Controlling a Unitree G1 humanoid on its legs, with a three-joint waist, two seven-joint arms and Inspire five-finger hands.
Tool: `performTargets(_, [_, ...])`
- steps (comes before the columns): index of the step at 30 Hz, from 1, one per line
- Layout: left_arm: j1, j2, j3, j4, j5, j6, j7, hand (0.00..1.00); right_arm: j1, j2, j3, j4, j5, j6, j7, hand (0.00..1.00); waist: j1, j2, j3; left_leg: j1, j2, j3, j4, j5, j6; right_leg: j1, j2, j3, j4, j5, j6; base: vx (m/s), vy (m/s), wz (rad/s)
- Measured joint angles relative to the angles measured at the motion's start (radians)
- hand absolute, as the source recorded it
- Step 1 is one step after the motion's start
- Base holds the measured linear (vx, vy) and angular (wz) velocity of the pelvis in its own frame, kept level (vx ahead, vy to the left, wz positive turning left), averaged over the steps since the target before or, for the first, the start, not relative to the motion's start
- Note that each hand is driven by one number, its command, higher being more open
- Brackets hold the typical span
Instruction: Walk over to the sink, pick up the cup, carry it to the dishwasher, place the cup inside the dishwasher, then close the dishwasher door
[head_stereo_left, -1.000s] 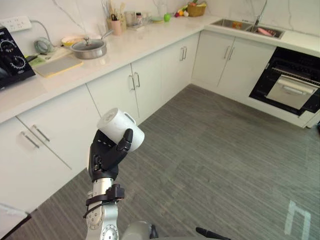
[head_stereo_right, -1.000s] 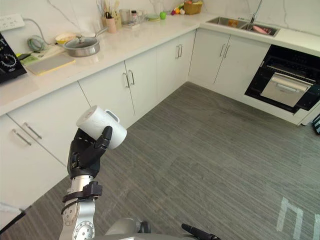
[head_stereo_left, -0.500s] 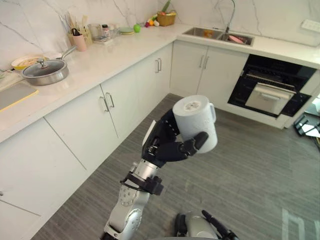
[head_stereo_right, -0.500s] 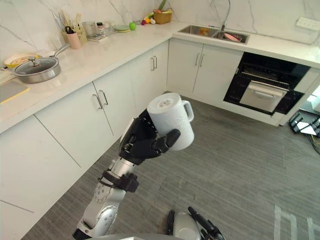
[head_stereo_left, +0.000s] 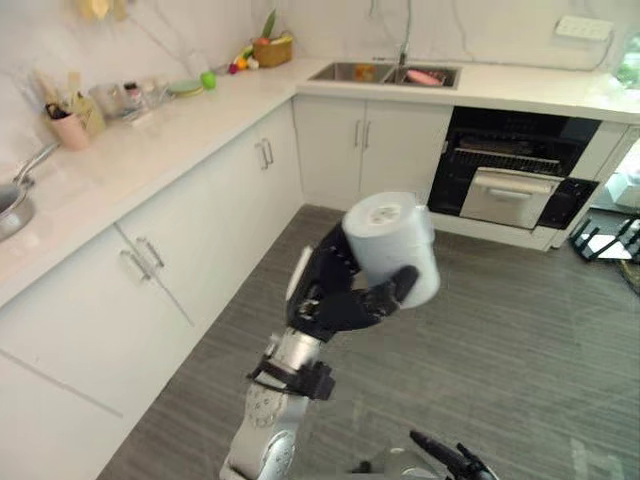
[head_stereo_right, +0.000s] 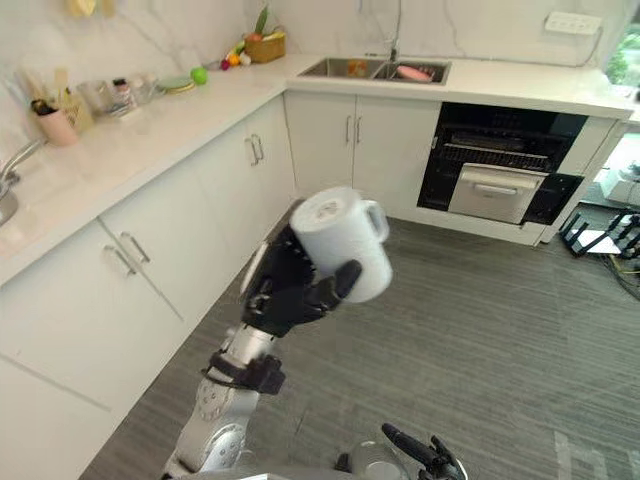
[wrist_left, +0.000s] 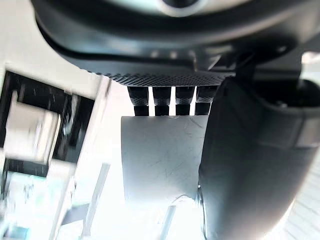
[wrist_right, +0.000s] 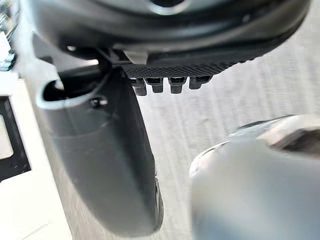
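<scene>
**Over the kitchen floor – white cup held in the left hand**

Closest to the camera, low in the eye views, the right hand (head_stereo_right: 425, 455) hangs with its fingers loosely straight and nothing in them. Just beyond it the left hand (head_stereo_left: 335, 300) is raised over the grey plank floor (head_stereo_left: 520, 330). Its fingers and thumb are curled round the white cup (head_stereo_left: 390, 245), gripping it. The cup is tilted, with one round end turned up toward the camera and its handle on the right side. In the left wrist view the cup's pale wall sits against the row of fingers (wrist_left: 170, 95), and the thumb lies across one side.

Past the hand, white cabinets (head_stereo_left: 210, 210) run under an L-shaped white worktop (head_stereo_left: 180, 125). Farther off, set under that worktop, stands the black-fronted dishwasher (head_stereo_left: 515, 175) with a silver panel at its front – well apart from the cup. Just beside it, let into the worktop, is the sink (head_stereo_left: 380, 72), with a tap (head_stereo_left: 405, 40) behind it and something pink (head_stereo_left: 424, 77) in one basin. Farthest along the worktop sit a green fruit (head_stereo_left: 208, 79) and a basket (head_stereo_left: 265, 50).
</scene>
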Motion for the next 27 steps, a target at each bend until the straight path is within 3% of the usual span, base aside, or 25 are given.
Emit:
performTargets(2, [0.031, -0.005, 0.061, -0.003, -0.023, -0.019, 0.014, 0.00, -0.048, -0.012, 0.016, 0.027, 0.000, -0.024, 0.005, 1.00, 0.022, -0.001, -0.003, -0.010, -0.047, 0.023, -0.336, -0.056, -0.022, 0.043, 0.022, 0.044, -0.057, 0.012, -0.005, 0.39, -0.108, -0.68])
performTargets(3, [0.051, -0.007, 0.097, -0.002, -0.036, -0.029, 0.035, 0.00, -0.106, -0.021, 0.034, 0.079, -0.002, -0.044, 0.007, 1.00, 0.029, -0.006, -0.004, 0.024, -0.116, -0.014, -0.640, -0.044, -0.042, 0.069, 0.022, 0.078, -0.082, 0.021, -0.020, 0.36, -0.034, -0.67])
performTargets(4, [0.062, -0.007, 0.108, -0.002, -0.036, -0.031, 0.050, 0.00, -0.130, -0.025, 0.041, 0.102, -0.002, -0.051, 0.007, 1.00, 0.033, -0.007, -0.005, 0.047, -0.153, -0.040, -0.783, -0.023, -0.052, 0.081, 0.021, 0.095, -0.089, 0.022, -0.020, 0.47, 0.007, -0.86])
performTargets(5, [0.082, -0.003, 0.114, 0.005, -0.036, -0.035, 0.070, 0.00, -0.161, -0.027, 0.051, 0.129, -0.010, -0.064, 0.008, 1.00, 0.038, -0.015, -0.009, 0.083, -0.213, -0.102, -0.953, 0.082, -0.064, 0.110, 0.013, 0.126, -0.098, 0.022, -0.019, 0.52, 0.063, -0.73])
performTargets(6, [0.098, -0.001, 0.107, 0.013, -0.036, -0.036, 0.077, 0.00, -0.168, -0.022, 0.052, 0.135, -0.013, -0.069, 0.010, 1.00, 0.041, -0.025, -0.020, 0.094, -0.249, -0.131, -1.010, 0.151, -0.067, 0.133, 0.001, 0.148, -0.112, 0.016, -0.007, 0.63, 0.109, -0.52])
performTargets(7, [0.096, -0.002, 0.101, 0.023, -0.036, -0.038, 0.077, 0.00, -0.168, -0.020, 0.051, 0.138, -0.013, -0.076, 0.009, 1.00, 0.041, -0.029, -0.022, 0.090, -0.265, -0.139, -1.015, 0.178, -0.061, 0.146, -0.006, 0.149, -0.121, 0.009, 0.005, 0.64, 0.143, -0.11])
performTargets(9, [0.086, -0.013, 0.063, 0.080, -0.036, -0.039, 0.060, 0.00, -0.178, -0.020, 0.044, 0.188, -0.010, -0.087, -0.024, 1.00, 0.037, -0.054, -0.039, 0.061, -0.346, -0.143, -1.044, 0.249, 0.003, 0.182, -0.056, 0.145, -0.133, -0.026, 0.065, 0.57, 0.140, 0.20])
performTargets(10, [0.084, -0.012, 0.059, 0.094, -0.036, -0.038, 0.049, 0.00, -0.180, -0.020, 0.039, 0.208, -0.009, -0.088, -0.038, 1.00, 0.037, -0.062, -0.049, 0.058, -0.365, -0.147, -1.034, 0.257, 0.013, 0.186, -0.077, 0.144, -0.121, -0.038, 0.085, 0.57, 0.085, 0.25])
performTargets(11, [0.058, -0.001, 0.062, 0.128, -0.037, -0.029, 0.033, 0.00, -0.186, -0.007, 0.011, 0.229, -0.005, -0.085, -0.064, 1.00, 0.032, -0.083, -0.050, 0.063, -0.391, -0.142, -0.972, 0.207, 0.039, 0.179, -0.114, 0.147, -0.055, -0.044, 0.121, 0.59, 0.056, 0.11])
performTargets(12, [0.033, 0.010, 0.085, 0.156, -0.053, -0.018, 0.024, 0.00, -0.192, 0.007, 0.004, 0.244, 0.005, -0.083, -0.083, 1.00, 0.029, -0.086, -0.048, 0.061, -0.377, -0.142, -0.875, 0.151, 0.051, 0.171, -0.119, 0.142, 0.033, 0.010, 0.153, 0.59, 0.047, -0.03])
performTargets(13, [0.024, 0.017, 0.101, 0.164, -0.058, -0.007, 0.018, 0.00, -0.199, 0.020, -0.001, 0.243, 0.010, -0.083, -0.093, 1.00, 0.036, -0.085, -0.046, 0.047, -0.357, -0.133, -0.774, 0.114, 0.066, 0.177, -0.112, 0.133, 0.074, 0.058, 0.143, 0.52, 0.085, -0.31])
performTargets(14, [0.019, 0.045, 0.111, 0.157, -0.068, -0.004, 0.009, 0.00, -0.186, 0.049, -0.024, 0.235, 0.017, -0.092, -0.124, 1.00, 0.044, -0.099, -0.043, 0.033, -0.385, -0.086, -0.671, 0.030, 0.014, 0.174, -0.130, 0.080, 0.190, 0.121, 0.124, 0.39, 0.184, -0.29])
performTargets(15, [0.021, 0.053, 0.099, 0.131, -0.075, -0.004, -0.014, 0.00, -0.153, 0.042, -0.034, 0.208, 0.042, -0.116, -0.163, 1.00, 0.042, -0.103, -0.062, 0.095, -0.414, -0.069, -0.773, 0.054, 0.089, 0.147, -0.173, 0.011, 0.359, 0.187, 0.151, 0.32, 0.260, -0.20])
performTargets(16, [0.022, 0.059, 0.098, 0.112, -0.075, -0.006, -0.030, 0.00, -0.145, 0.041, -0.034, 0.207, 0.048, -0.133, -0.185, 1.00, 0.041, -0.095, -0.075, 0.128, -0.410, -0.051, -0.788, -0.021, 0.125, 0.131, -0.200, -0.021, 0.445, 0.235, 0.155, 0.38, 0.292, -0.15])
performTargets(17, [0.019, 0.076, 0.099, 0.094, -0.076, -0.012, -0.041, 0.00, -0.148, 0.050, -0.037, 0.200, 0.050, -0.138, -0.221, 1.00, 0.038, -0.146, -0.087, 0.181, -0.453, -0.032, -0.797, -0.066, 0.145, 0.073, -0.302, -0.033, 0.627, 0.303, 0.137, 0.44, 0.192, -0.30])
performTargets(18, [0.017, 0.066, 0.095, 0.088, -0.075, -0.014, -0.043, 0.00, -0.155, 0.038, -0.042, 0.154, 0.046, -0.143, -0.239, 1.00, 0.023, -0.149, -0.092, 0.221, -0.458, -0.022, -0.805, -0.100, 0.148, -0.025, -0.355, -0.034, 0.791, 0.256, 0.090, 0.47, 0.133, -0.35])
performTargets(20, [0.013, 0.063, 0.053, 0.077, -0.071, -0.017, -0.043, 0.00, -0.149, 0.036, -0.042, 0.043, 0.026, -0.160, -0.281, 1.00, -0.013, -0.114, -0.071, 0.307, -0.439, -0.026, -0.880, -0.096, 0.132, -0.166, -0.362, -0.032, 0.875, 0.172, 0.099, 0.35, 0.077, -0.16])
performTargets(22, [-0.007, 0.070, -0.003, 0.076, -0.053, -0.018, -0.043, 0.00, -0.146, 0.041, -0.037, -0.068, 0.025, -0.170, -0.336, 1.00, -0.044, -0.081, -0.052, 0.391, -0.408, -0.033, -0.956, -0.088, 0.117, -0.281, -0.330, -0.042, 0.810, 0.106, 0.132, 0.41, 0.051, -0.02])
performTargets(23, [-0.037, 0.082, -0.042, 0.076, -0.051, -0.020, -0.043, 0.00, -0.141, 0.052, -0.036, -0.143, 0.011, -0.181, -0.374, 1.00, -0.058, -0.072, -0.043, 0.435, -0.390, -0.040, -0.991, -0.088, 0.106, -0.328, -0.307, -0.063, 0.689, 0.078, 0.137, 0.42, 0.006, 0.03])
performTargets(25, [-0.090, 0.093, -0.093, 0.076, -0.033, -0.043, -0.044, 0.00, -0.122, 0.079, -0.037, -0.293, -0.045, -0.210, -0.455, 1.00, -0.074, -0.073, -0.035, 0.511, -0.373, -0.040, -1.025, -0.110, 0.063, -0.361, -0.281, -0.110, 0.401, 0.079, 0.132, 0.50, -0.085, -0.02])
performTargets(26, [-0.100, 0.093, -0.099, 0.076, -0.032, -0.051, -0.045, 0.00, -0.117, 0.084, -0.037, -0.330, -0.056, -0.218, -0.472, 1.00, -0.075, -0.074, -0.032, 0.535, -0.371, -0.035, -1.031, -0.118, 0.050, -0.364, -0.278, -0.127, 0.336, 0.084, 0.130, 0.57, -0.143, -0.17])
performTargets(27, [-0.109, 0.091, -0.107, 0.076, -0.030, -0.074, -0.044, 0.00, -0.110, 0.090, -0.036, -0.395, -0.080, -0.227, -0.498, 1.00, -0.078, -0.077, -0.031, 0.584, -0.369, -0.029, -1.036, -0.135, 0.029, -0.366, -0.279, -0.169, 0.224, 0.124, 0.120, 0.50, -0.135, -0.19])
